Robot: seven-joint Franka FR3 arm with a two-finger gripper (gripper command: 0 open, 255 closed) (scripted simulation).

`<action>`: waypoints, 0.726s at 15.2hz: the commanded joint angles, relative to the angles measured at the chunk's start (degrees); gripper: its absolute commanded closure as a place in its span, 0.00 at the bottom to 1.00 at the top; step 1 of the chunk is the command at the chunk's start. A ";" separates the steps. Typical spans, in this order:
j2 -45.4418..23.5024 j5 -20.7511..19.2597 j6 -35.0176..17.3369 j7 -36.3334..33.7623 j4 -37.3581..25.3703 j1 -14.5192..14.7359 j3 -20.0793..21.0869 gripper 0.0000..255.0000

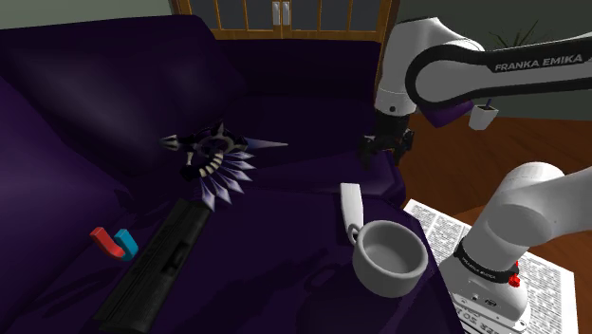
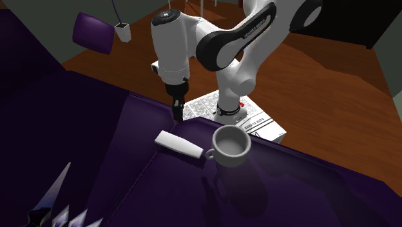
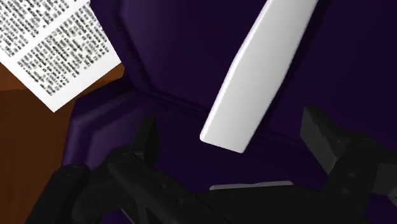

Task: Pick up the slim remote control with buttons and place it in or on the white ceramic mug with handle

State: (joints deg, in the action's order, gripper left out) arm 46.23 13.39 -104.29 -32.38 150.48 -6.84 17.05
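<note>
Deep purple cushions of a sofa (image 1: 285,237) carry the things we see, with a wooden floor (image 1: 455,161) and a sheet of newspaper (image 2: 206,103) beyond its edge. We find the remote (image 1: 352,206), drawn as a plain white slim slab, lying flat on the seat near that edge. One end sits just beside the handle of the white mug (image 1: 389,256), which stands upright and empty on the sofa. The white arm (image 1: 446,66) reaches down over the sofa's edge, and its black jaws hang above the remote's other end. In the wrist view we see the jaws spread apart, touching nothing, with the remote (image 3: 261,70) below them. Farther along the sofa lie a spiky ornament (image 1: 216,157), a long black object (image 1: 157,270) and a red-and-blue horseshoe magnet (image 1: 114,244).
</note>
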 commanded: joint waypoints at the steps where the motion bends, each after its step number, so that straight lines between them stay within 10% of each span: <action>1: -2.12 2.11 -4.54 -5.94 1.91 -0.92 3.35 0.00; 11: -15.61 7.17 -23.24 -25.76 5.76 -6.35 15.98 0.00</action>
State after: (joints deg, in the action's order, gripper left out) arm 31.74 20.55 -126.17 -57.63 156.10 -12.80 32.48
